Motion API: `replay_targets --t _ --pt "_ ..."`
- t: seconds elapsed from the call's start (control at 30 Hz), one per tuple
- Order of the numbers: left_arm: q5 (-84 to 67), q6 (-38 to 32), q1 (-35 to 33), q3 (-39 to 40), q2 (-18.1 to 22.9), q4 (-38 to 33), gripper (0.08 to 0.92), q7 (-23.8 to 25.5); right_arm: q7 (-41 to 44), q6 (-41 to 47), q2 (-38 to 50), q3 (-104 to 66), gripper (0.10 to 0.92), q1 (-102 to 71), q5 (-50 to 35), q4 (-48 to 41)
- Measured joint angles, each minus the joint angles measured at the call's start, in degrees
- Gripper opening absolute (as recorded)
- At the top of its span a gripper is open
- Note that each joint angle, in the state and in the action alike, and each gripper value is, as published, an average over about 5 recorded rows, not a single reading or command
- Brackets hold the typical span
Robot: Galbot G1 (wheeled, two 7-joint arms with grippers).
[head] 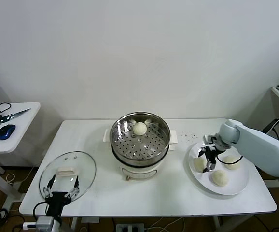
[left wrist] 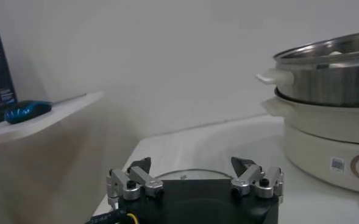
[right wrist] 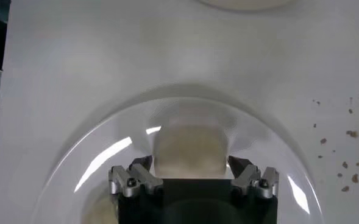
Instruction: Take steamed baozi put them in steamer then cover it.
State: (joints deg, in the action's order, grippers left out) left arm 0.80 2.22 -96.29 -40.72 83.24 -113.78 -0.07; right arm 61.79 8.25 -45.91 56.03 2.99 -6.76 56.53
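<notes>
While the spread-fingered right gripper (right wrist: pixel 191 165) straddles a soft, squashable baozi (right wrist: pixel 188 148) on the plate (head: pixel 240 185), a light grip across its sides seems wise.

One baozi (head: pixel 140 128) in the central steamer (head: pixel 140 140); cover (head: pixel 67 174) lies left, plate (head: pixel 220 167) with three buns right.

Head view high over table (head: pixel 144 193), wrist views low, close, sharing steamer (head: pixel 140 137)
</notes>
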Motion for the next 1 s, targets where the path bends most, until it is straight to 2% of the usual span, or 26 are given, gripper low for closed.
replay_targets --t 0.17,0.37,0.67,1.0 --pt "-0.19 0.26 0.03 0.07 0.01 -0.18 0.823 -0.35 0.29 -0.03 -0.23 -0.10 0.713 0.04 0.06 -0.49" --pt "-0.42 0.48 0.01 0.01 -0.04 -0.51 0.823 -0.60 0.36 -0.13 0.24 0.53 0.662 0.94 -0.45 -0.43" --pt "-0.98 0.81 -0.36 -0.09 -0.25 -0.71 0.823 -0.80 0.41 -0.40 1.68 6.08 0.661 9.42 -5.21 1.79" --pt "-1.35 1.03 0.11 1.05 0.25 -1.77 0.823 -0.67 0.30 0.83 -1.20 21.18 0.675 30.19 -18.60 4.67"
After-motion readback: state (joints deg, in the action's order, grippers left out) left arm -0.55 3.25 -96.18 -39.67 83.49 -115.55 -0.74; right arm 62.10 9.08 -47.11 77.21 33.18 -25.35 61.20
